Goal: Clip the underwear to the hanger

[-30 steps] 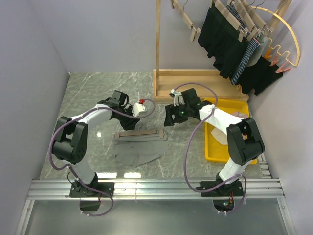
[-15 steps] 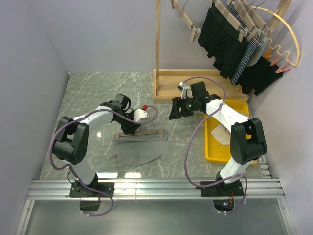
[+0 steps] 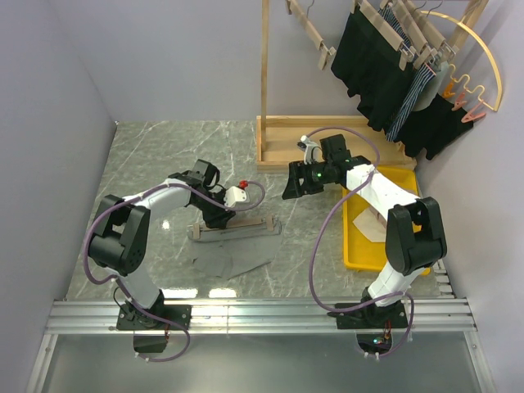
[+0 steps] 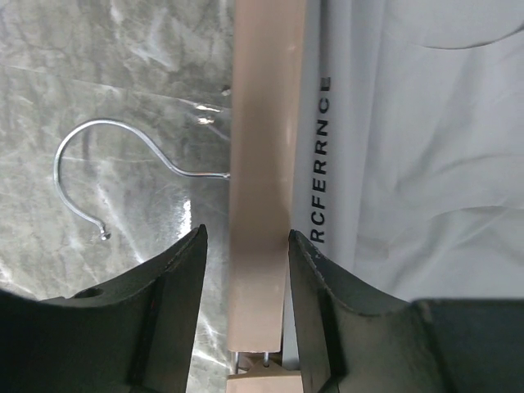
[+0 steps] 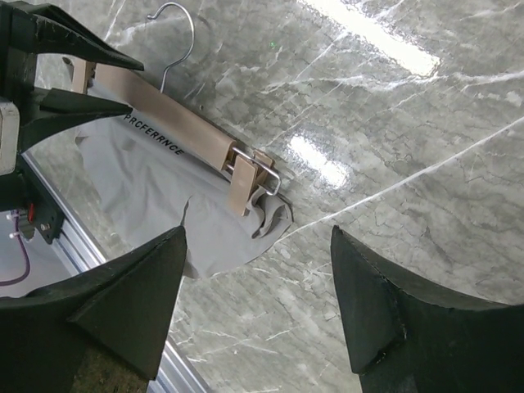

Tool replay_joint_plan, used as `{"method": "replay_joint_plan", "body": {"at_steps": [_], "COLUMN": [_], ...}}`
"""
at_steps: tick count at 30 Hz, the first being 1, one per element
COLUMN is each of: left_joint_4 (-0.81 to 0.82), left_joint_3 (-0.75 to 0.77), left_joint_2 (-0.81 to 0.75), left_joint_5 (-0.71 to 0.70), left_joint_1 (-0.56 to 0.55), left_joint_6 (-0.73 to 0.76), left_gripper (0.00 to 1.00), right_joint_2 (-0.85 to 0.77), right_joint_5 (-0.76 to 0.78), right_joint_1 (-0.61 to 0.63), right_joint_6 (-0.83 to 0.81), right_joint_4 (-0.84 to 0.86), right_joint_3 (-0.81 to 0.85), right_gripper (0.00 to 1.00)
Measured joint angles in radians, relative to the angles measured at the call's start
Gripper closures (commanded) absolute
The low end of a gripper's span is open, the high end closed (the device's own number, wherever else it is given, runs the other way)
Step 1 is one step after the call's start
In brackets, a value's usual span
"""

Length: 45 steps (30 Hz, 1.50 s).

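Left gripper straddles the pale wooden bar of the hanger partway along its length. One finger lies against the bar while a sliver of table shows beside the other, so whether it is truly clamped cannot be told. The hanger lies flat on the grey marble table in front of the left arm, its thin metal hook pointing away from the arm bases.

The light grey underwear is spread on the table on the near side of the bar. Its lettered waistband runs just beside the wood. At the bar's end nearer the right arm, fabric bunches under the wooden clip, though whether it is pinched there is unclear.

Farther back, the right gripper hangs above the marble with its jaws spread wide and nothing between them. Beside that arm sits a yellow tray holding a pale garment. Behind it stands a wooden rack, hung with black garments and a yellow hoop hanger.
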Motion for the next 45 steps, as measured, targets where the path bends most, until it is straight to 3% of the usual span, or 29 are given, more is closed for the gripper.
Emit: {"method": "replay_joint_plan", "body": {"at_steps": [17,24,27,31,34,45], "left_joint_4": [-0.023,0.01,0.031,0.042,0.045,0.05], "left_joint_3": [0.013,0.009,0.009,0.012,0.013,0.026], "left_joint_2": [0.019,0.054,0.063,0.065,0.065,-0.116], "left_joint_5": [0.002,-0.029,-0.038,-0.043,-0.047,-0.047], "left_joint_1": [-0.006,-0.009,-0.01,-0.011,-0.011,-0.025], "left_joint_6": [0.012,0.015,0.026,0.035,0.04,0.072], "left_gripper": [0.48,0.53,0.61,0.88,1.0,1.0], "right_joint_2": [0.003,0.012,0.017,0.019,0.02,0.031], "right_joint_5": [-0.006,-0.006,-0.006,-0.006,-0.009,-0.113], "right_joint_1": [-0.002,-0.002,-0.002,-0.002,-0.002,-0.002], "right_joint_6": [0.0,0.0,0.0,0.0,0.0,0.031], "right_joint_4": [-0.005,-0.005,-0.006,-0.006,-0.006,-0.002], "right_joint_3": [0.006,0.011,0.011,0.014,0.025,0.096], "right_gripper": [0.2,0.2,0.2,0.2,0.19,0.18]}}
